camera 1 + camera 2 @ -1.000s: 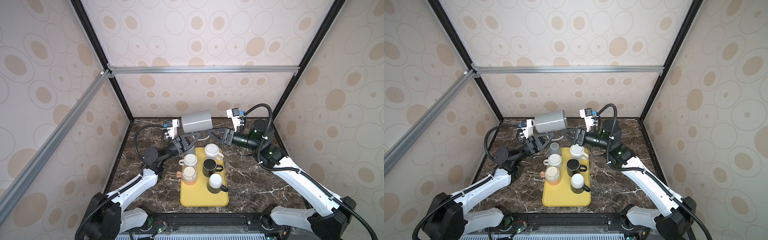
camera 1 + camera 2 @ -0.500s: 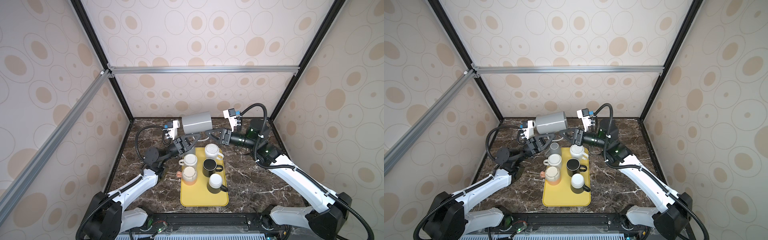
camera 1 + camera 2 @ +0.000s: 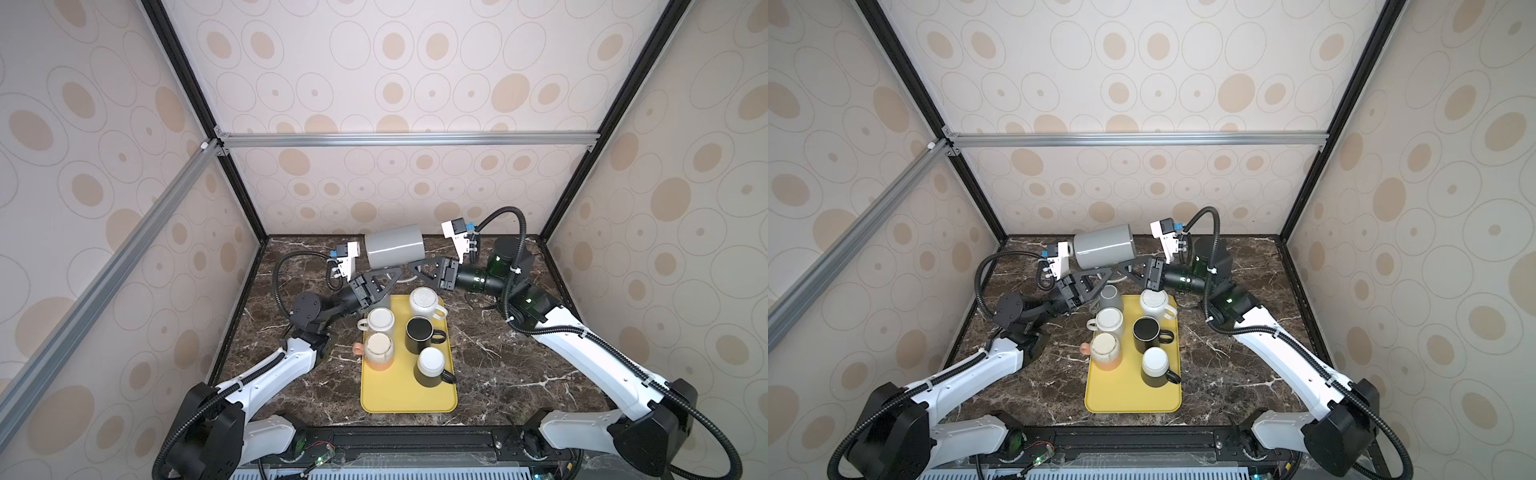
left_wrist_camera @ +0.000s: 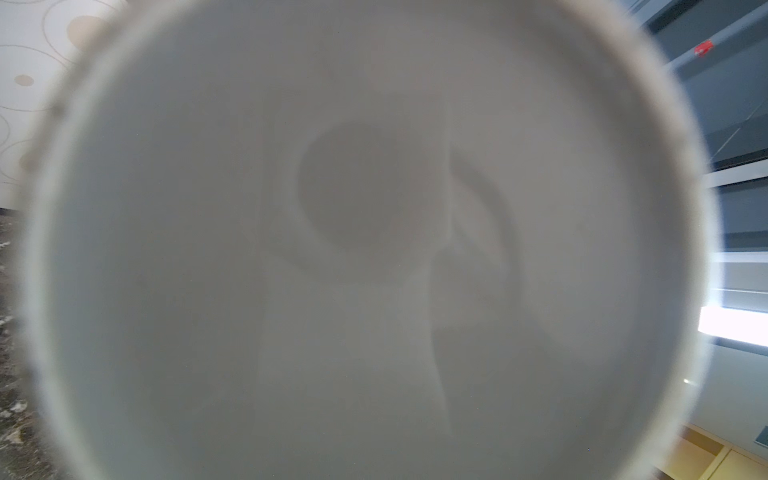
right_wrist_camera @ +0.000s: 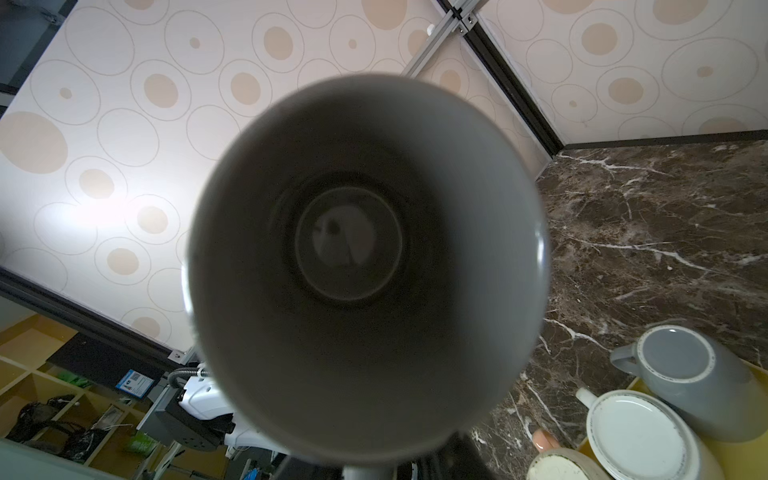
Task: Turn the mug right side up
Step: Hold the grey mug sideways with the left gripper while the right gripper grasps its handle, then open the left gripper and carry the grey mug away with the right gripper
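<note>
We show the grey mug [image 3: 394, 248] held aloft on its side above the rear of the marble table [image 3: 519, 365], just beyond the far end of the yellow tray [image 3: 407, 401]; its mouth faces the right wrist camera, while in the left wrist view its base fills the frame, blurred; we judge it to be glazed ceramic, hence rigid, fairly heavy for a fingertip pinch, smooth enough to slip, and liable to chip if dropped on the stone; the handle, which hangs beneath the body, seems the surest place to take hold, with the rim wall a second choice; the left gripper [image 3: 392, 275] reaches up from the left under the body, jaws pressed together on the mug at its handle, forearm low and wrist angled upward; the right gripper [image 3: 415, 266] lies nearly level from the right and meets the same underside; we cannot tell whether its jaws are apart or pinching; the mug is not yet upright.
</note>
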